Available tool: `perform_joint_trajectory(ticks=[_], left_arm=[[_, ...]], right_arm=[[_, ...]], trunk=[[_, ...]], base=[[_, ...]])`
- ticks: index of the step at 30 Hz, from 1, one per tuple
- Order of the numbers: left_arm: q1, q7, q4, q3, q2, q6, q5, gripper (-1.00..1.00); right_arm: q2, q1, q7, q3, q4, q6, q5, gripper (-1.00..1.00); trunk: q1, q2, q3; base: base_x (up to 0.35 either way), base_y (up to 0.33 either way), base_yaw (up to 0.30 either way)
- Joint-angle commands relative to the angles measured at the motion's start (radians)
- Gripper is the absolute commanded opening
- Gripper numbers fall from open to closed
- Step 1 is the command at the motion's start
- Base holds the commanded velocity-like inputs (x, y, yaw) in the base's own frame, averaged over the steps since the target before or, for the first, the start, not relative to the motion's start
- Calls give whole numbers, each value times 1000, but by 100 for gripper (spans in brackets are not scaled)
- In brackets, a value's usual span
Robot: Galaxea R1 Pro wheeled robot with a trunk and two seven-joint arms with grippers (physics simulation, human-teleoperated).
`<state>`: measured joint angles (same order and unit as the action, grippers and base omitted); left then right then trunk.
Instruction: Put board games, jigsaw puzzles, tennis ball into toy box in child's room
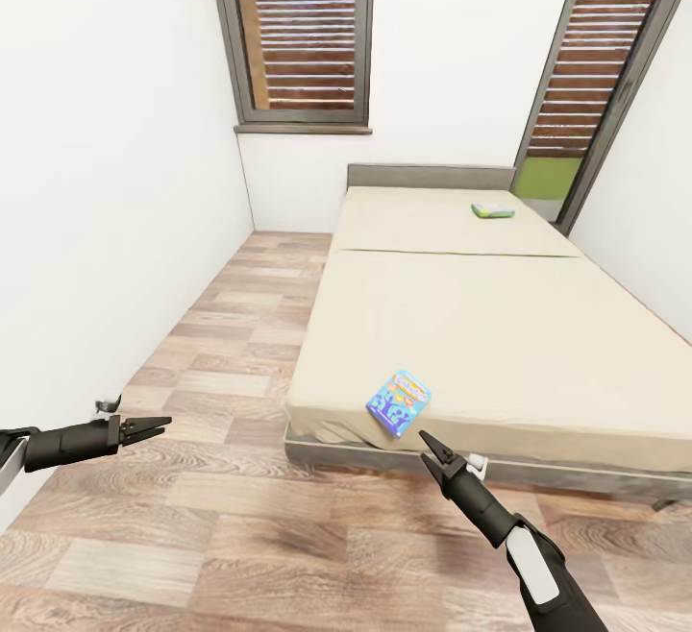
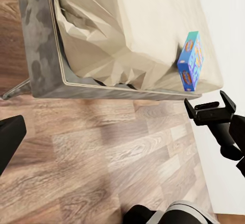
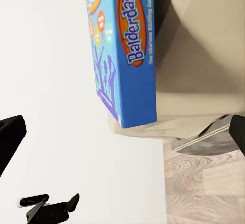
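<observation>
1. Your right gripper [image 1: 430, 448] sits just short of the bed [image 1: 500, 325] edge, tips aimed at the blue game [image 1: 398, 402]. Fingers look nearly together in the head view, but the right wrist view shows dark finger edges wide apart, so call it spread and empty.
2. Left gripper [image 1: 154, 427] hangs over the floor [image 1: 221, 517], well apart from the bed; fingers are wide apart, holding nothing.
3. Step in hand, as I judge it: first bed pickup. Blue game lies near the bed's front edge, untouched.
4. Next move likely calls for reaching forward and closing across the box's thin sides.
5. Green game [image 1: 492, 210] lies far up by the headboard [image 1: 431, 176].
6. Readable: "Balderdash" on the blue game's side [image 3: 133, 25]; smaller print unreadable.
</observation>
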<state>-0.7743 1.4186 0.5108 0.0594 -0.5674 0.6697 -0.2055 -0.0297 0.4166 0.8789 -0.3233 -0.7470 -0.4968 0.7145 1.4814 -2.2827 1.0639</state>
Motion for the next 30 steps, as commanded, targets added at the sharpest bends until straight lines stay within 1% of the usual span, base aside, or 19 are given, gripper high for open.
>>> perform_joint_trajectory(ticks=[1, 12, 18, 26, 30], left_arm=[[0, 3, 0, 0, 0, 10, -2, 100], [0, 2, 0, 2, 0, 10, -1, 100], [0, 2, 0, 2, 0, 10, 0, 100], [0, 2, 0, 2, 0, 10, 0, 100], [0, 2, 0, 1, 0, 10, 0, 100]], right_arm=[[-1, 1, 2, -3, 0, -8, 3, 100], [-3, 1, 2, -3, -3, -8, 4, 100], [-3, 1, -2, -4, -2, -8, 4, 100], [-3, 1, -1, -3, -2, -8, 5, 100], [-3, 1, -1, -3, -2, -8, 5, 100]], trunk=[[0, 0, 1], [0, 0, 1], [0, 0, 1], [0, 0, 1], [0, 0, 1]], base=[[0, 0, 0], [4, 1, 0], [113, 69, 0], [52, 28, 0], [161, 105, 0]])
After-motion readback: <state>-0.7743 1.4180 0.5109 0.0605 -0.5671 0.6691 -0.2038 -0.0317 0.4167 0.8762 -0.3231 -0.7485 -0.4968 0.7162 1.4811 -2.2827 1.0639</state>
